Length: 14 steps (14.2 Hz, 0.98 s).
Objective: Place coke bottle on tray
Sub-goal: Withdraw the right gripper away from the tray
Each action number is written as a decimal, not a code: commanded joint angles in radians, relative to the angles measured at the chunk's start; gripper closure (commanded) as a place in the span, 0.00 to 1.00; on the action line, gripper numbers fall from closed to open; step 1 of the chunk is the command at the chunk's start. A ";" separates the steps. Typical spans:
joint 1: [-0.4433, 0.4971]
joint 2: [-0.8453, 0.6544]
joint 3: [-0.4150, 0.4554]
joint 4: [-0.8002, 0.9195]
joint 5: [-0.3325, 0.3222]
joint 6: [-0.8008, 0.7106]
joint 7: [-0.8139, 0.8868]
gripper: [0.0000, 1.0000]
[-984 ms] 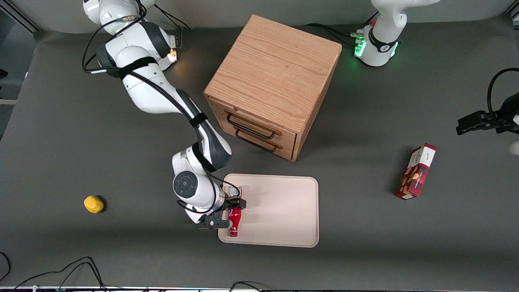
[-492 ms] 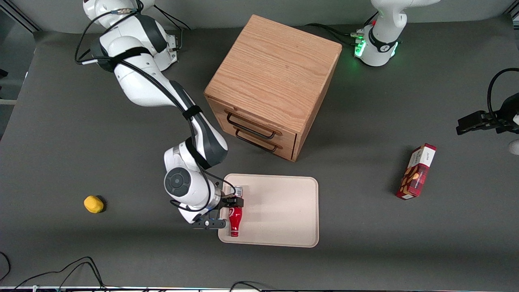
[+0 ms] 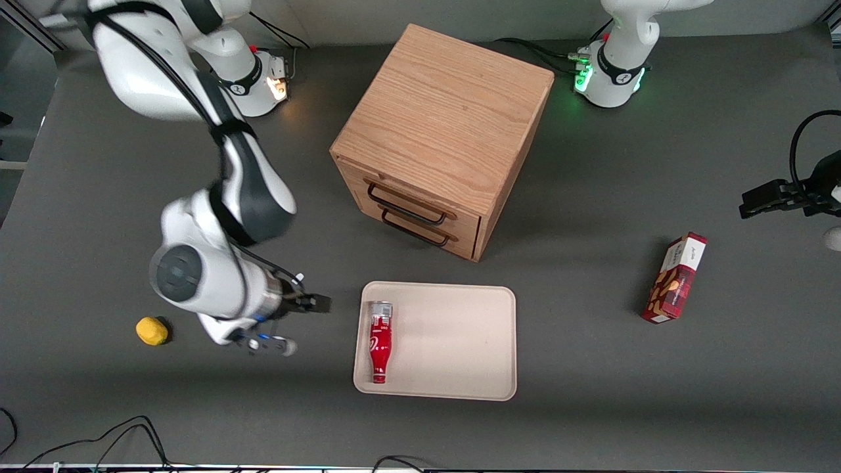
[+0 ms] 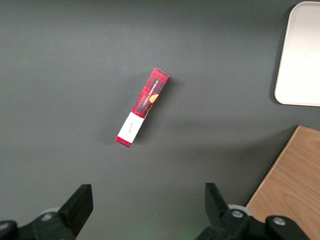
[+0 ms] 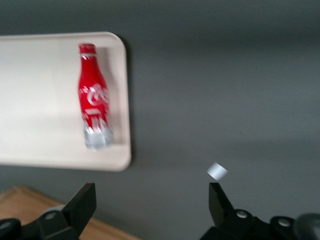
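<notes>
Released, the coke bottle (image 3: 379,341) lies on the tray (image 3: 460,341); the claw (image 3: 299,324) has withdrawn, wide apart

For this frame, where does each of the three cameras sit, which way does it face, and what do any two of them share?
Front view: high above the table, looking down on the tray, coke bottle, cabinet; the working arm's gripper is open above bare table beside the tray.
Right wrist view: on the working arm, facing down; open gripper.
Left wrist view: on the parked arm, facing down at the snack box.
Shared: front and right wrist views both show the bottle lying on the tray.
</notes>
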 commanded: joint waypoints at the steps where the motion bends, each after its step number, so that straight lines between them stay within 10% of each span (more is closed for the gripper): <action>1: -0.088 -0.270 0.007 -0.248 -0.031 -0.081 -0.105 0.00; 14: -0.159 -0.418 -0.048 -0.108 -0.163 -0.419 -0.185 0.00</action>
